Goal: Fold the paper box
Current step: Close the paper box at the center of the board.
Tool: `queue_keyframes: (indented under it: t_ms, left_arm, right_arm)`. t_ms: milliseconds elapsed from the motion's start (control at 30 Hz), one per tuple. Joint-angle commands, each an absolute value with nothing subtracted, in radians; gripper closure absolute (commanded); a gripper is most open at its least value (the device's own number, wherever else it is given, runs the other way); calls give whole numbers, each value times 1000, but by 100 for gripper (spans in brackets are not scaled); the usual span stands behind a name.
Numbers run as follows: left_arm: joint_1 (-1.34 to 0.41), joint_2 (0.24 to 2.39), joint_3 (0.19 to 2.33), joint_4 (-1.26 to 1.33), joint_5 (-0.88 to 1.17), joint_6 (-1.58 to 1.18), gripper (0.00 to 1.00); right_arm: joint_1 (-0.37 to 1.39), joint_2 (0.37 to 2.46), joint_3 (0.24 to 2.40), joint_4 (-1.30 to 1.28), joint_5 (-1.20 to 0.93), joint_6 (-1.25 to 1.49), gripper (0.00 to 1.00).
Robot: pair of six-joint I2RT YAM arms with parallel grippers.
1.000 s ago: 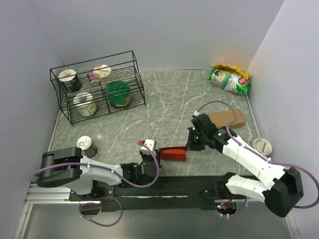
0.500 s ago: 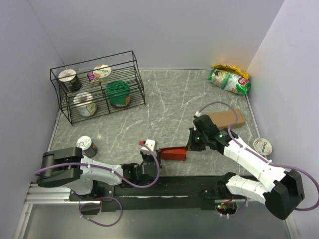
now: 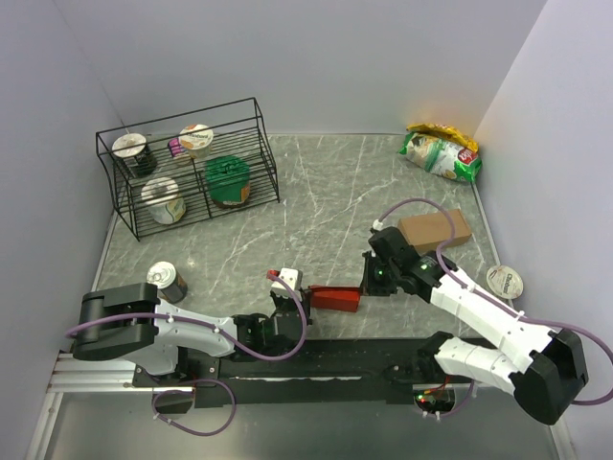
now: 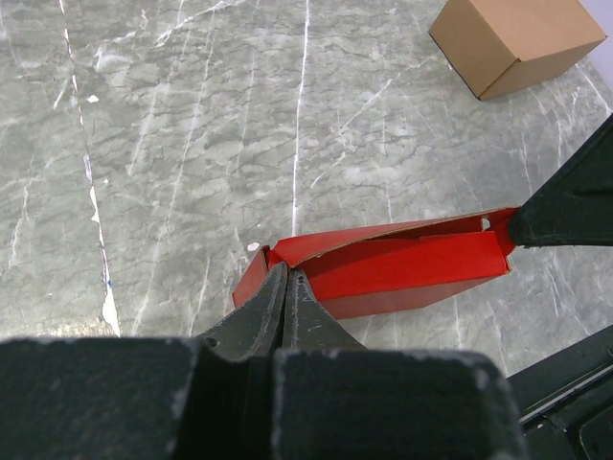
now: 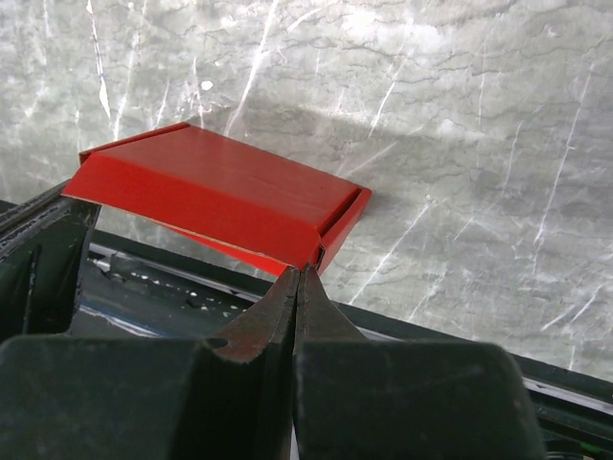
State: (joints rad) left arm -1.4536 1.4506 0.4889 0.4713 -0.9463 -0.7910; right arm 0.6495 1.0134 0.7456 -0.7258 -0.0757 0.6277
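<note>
The red paper box (image 3: 333,299) lies low near the table's front edge between my two grippers. Its lid gapes slightly along the far edge in the left wrist view (image 4: 402,268). My left gripper (image 3: 307,293) is shut, its tips (image 4: 287,273) pressed into the box's left end beside a small end flap. My right gripper (image 3: 363,287) is also shut, its tips (image 5: 305,270) touching the right end corner of the box (image 5: 211,192). No card shows between either pair of jaws. The right gripper's dark fingers (image 4: 570,196) meet the box's far end.
A brown cardboard box (image 3: 436,230) sits just behind the right arm. A wire rack (image 3: 187,168) with cups stands at the back left, and a can (image 3: 168,281) at the front left. A snack bag (image 3: 441,153) and a lidded cup (image 3: 504,280) lie on the right. A black rail (image 3: 316,359) runs along the near edge.
My right gripper has moved slightly toward the near edge and right, and the red box has shifted a little with it. The left gripper has hardly moved.
</note>
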Motion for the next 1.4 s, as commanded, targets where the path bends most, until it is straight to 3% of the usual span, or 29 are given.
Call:
queue_keyframes:
  t_ms: [0, 667, 767, 800, 900, 1100, 1367]
  left_arm:
    - [-1482, 1536, 425, 172, -675, -824, 99]
    - [-1477, 1505, 397, 179, -672, -854, 99]
    - [-1476, 1511, 402, 173, -670, -851, 99]
    - [-1476, 1514, 403, 173, -670, -851, 99]
    - [-1476, 1526, 416, 166, -670, -844, 99]
    - [-1476, 1537, 428, 152, -672, -844, 99]
    - [-1476, 1542, 434, 149, -670, -841, 99]
  right_arm:
    - [701, 1026, 729, -701, -26, 649, 100]
    - [925, 1111, 745, -827, 176, 775, 100]
    - [927, 1085, 791, -882, 190, 759, 73]
    - [927, 1069, 816, -894, 187, 750, 52]
    - [934, 1025, 851, -928, 178, 723, 30]
    - [931, 927, 883, -865, 104, 634, 16]
    - [953, 979, 911, -675, 123, 384, 13]
